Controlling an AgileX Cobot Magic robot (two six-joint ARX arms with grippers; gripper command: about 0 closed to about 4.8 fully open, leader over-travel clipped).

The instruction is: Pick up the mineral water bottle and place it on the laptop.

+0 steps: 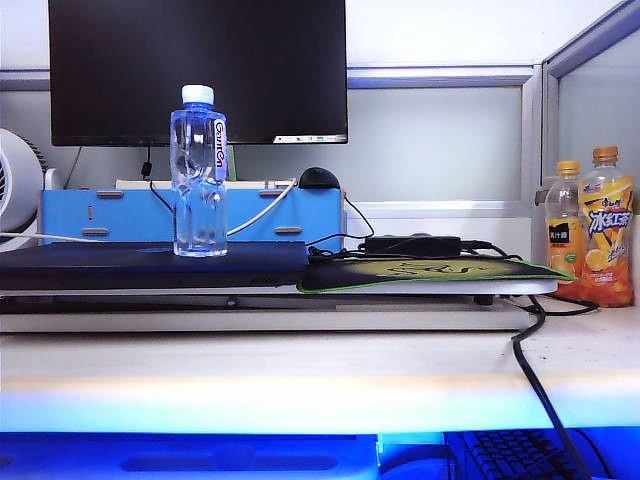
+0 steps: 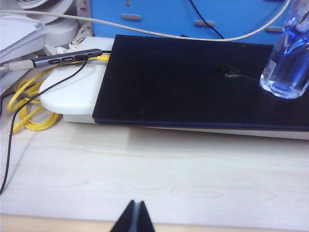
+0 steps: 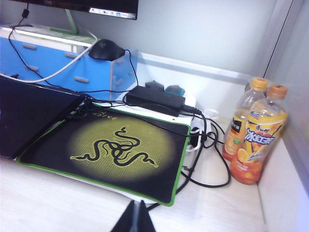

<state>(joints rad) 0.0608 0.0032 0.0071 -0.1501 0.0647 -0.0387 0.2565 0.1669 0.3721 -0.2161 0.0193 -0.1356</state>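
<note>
Mineral water bottle (image 1: 199, 172) stands upright on laptop (image 1: 150, 264). Left gripper (image 2: 134, 217) clenched, empty; bottle at its 2 o'clock. Right gripper (image 3: 134, 218) clenched, empty, farther off.

The bottle (image 1: 199, 172) was clear, glossy plastic with a white cap. The laptop (image 2: 193, 82) had a smooth, dark, faintly reflective lid. The mat (image 3: 108, 145) looked like matt woven cloth with a stitched green edge. The desk (image 2: 154, 179) was pale wood-grain laminate, smooth. The juice bottles (image 3: 256, 135) were shiny plastic with glossy labels. The left gripper (image 2: 133, 220) and right gripper (image 3: 133, 220), both closed, looked matt black.
</note>
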